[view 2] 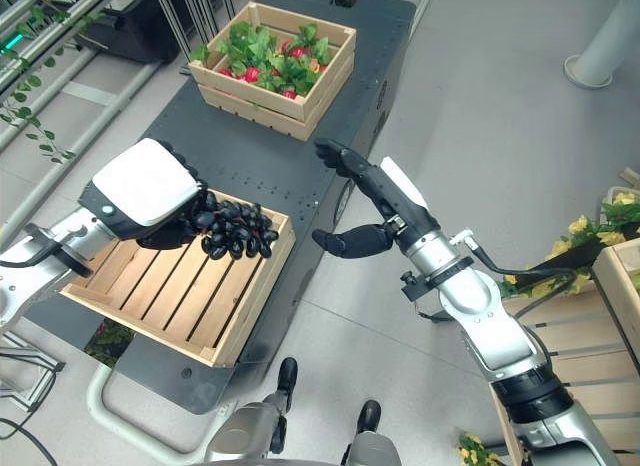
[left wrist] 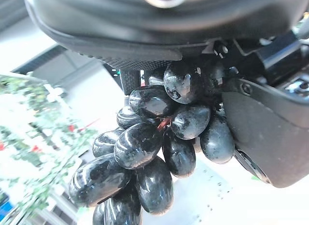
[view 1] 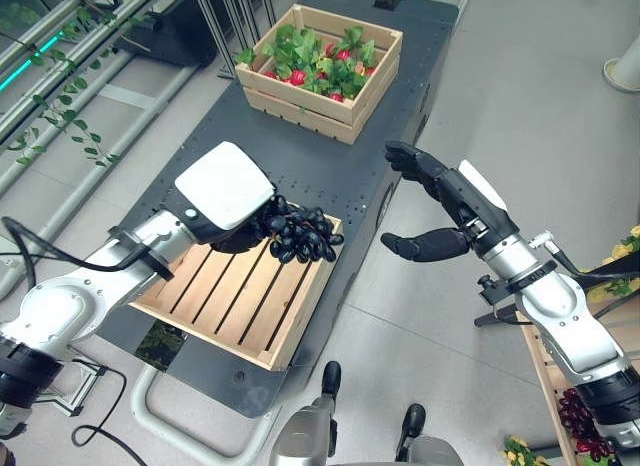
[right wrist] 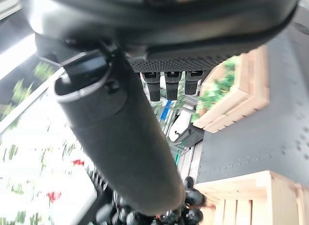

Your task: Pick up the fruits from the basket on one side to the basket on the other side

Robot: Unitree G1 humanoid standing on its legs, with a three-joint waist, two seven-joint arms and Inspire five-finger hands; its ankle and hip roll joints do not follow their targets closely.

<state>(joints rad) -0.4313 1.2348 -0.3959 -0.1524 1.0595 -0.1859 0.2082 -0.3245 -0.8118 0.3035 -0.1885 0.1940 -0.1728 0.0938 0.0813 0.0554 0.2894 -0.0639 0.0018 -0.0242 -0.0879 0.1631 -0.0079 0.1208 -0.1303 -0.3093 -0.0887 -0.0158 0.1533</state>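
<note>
Grey floor tiles surround a dark table (view 1: pixel 330 171) that carries two wooden crates. At its far end sits the far crate (view 1: pixel 322 71), filled with green leaves and red fruit. Nearer, the slatted near crate (view 1: pixel 235 286) lies by the table's edge. Over its far right corner the left hand (view 1: pixel 225 191) hangs with its fingers curled around a bunch of dark grapes (view 1: pixel 300 236), held well above the slats. Off the table's right side, the right hand (view 1: pixel 430 201) hovers above the floor, fingers straight and thumb apart, holding nothing. Another crate (view 2: pixel 590 336) with yellow flowers stands at the right.
</note>
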